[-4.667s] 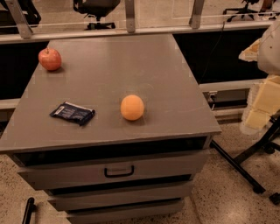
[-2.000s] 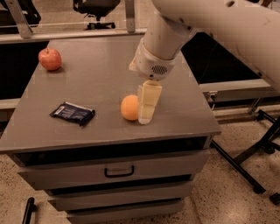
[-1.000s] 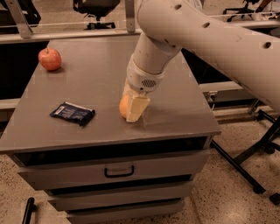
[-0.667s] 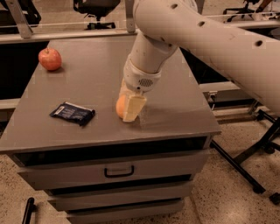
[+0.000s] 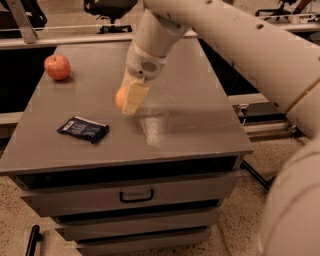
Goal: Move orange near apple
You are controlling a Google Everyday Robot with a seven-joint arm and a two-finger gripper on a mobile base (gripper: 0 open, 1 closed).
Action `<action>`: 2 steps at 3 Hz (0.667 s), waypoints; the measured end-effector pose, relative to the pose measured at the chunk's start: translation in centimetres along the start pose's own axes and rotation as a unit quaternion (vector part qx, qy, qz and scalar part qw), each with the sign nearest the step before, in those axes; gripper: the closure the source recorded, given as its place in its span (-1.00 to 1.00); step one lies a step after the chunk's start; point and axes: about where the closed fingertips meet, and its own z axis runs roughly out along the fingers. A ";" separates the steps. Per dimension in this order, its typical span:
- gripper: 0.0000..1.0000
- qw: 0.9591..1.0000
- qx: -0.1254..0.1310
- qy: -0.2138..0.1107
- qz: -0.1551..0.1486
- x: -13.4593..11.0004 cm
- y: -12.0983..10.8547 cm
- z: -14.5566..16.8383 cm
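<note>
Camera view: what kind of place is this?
Probably an office or lab: a grey drawer cabinet, an office chair behind it, and a speckled floor. The end effector grips the orange just above the cabinet's top.

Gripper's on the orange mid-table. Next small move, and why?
Probably carry the orange left and back toward the apple. The gripper has its jaws around the orange mid-table; the apple sits apart at the far-left corner, and the dark packet lies off that path.
</note>
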 end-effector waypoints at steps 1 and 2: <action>1.00 0.998 0.032 -0.038 0.031 -3.3 -5.0 -1.9; 1.00 0.990 0.094 -0.076 0.076 -5.7 -8.4 -5.8</action>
